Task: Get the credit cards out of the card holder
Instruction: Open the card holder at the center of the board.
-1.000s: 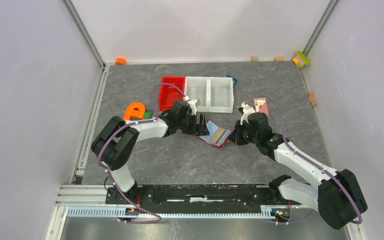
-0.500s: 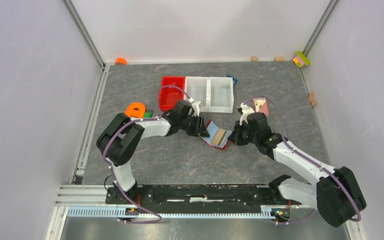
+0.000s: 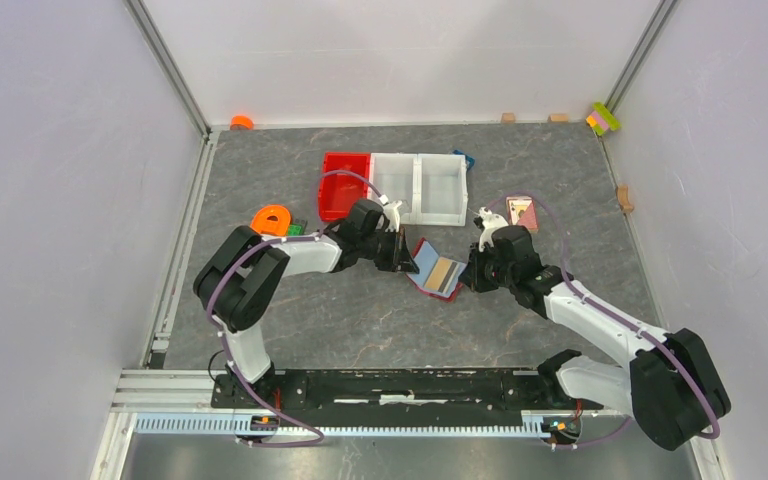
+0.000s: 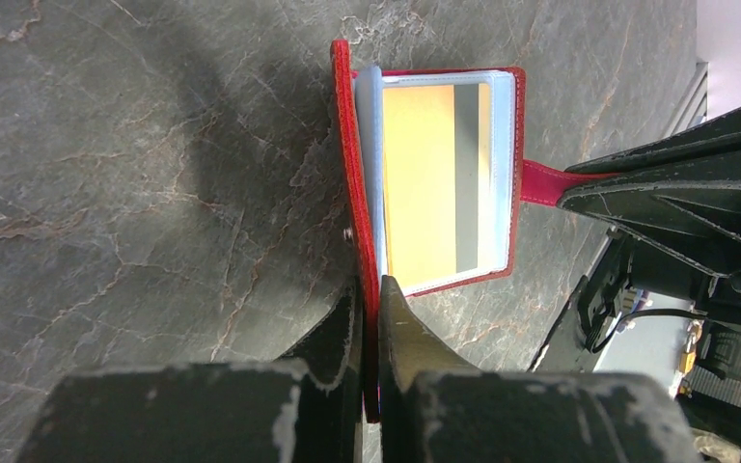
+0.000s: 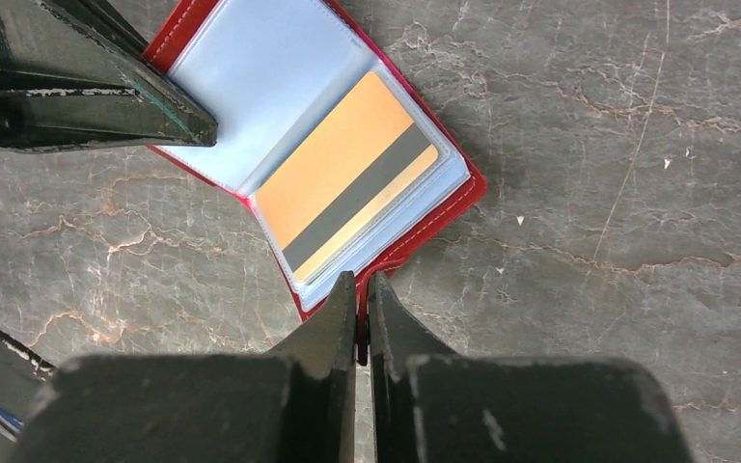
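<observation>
Our left claw (image 4: 369,289) had just gone from wide open to pinched tight. Its fingers now clamped the edge of one cover of the card holder (image 4: 343,145), and that cover stood up on edge between them. Our right claw (image 5: 362,289) was likewise all but closed, as it had been a second before, gripping the snap tab (image 4: 540,181) on the opposite cover. Between the two, the holder lay spread open near the middle of the tabletop (image 3: 360,320), just on the near side of the white bins (image 3: 420,187), and it had barely shifted. The tan-orange card (image 5: 345,178) sat back side up inside a clear sleeve; we could not make out the other cards. With both covers pinned, we judged the holder was braced open. No card was out yet, though, and neither claw was free to draw one.
</observation>
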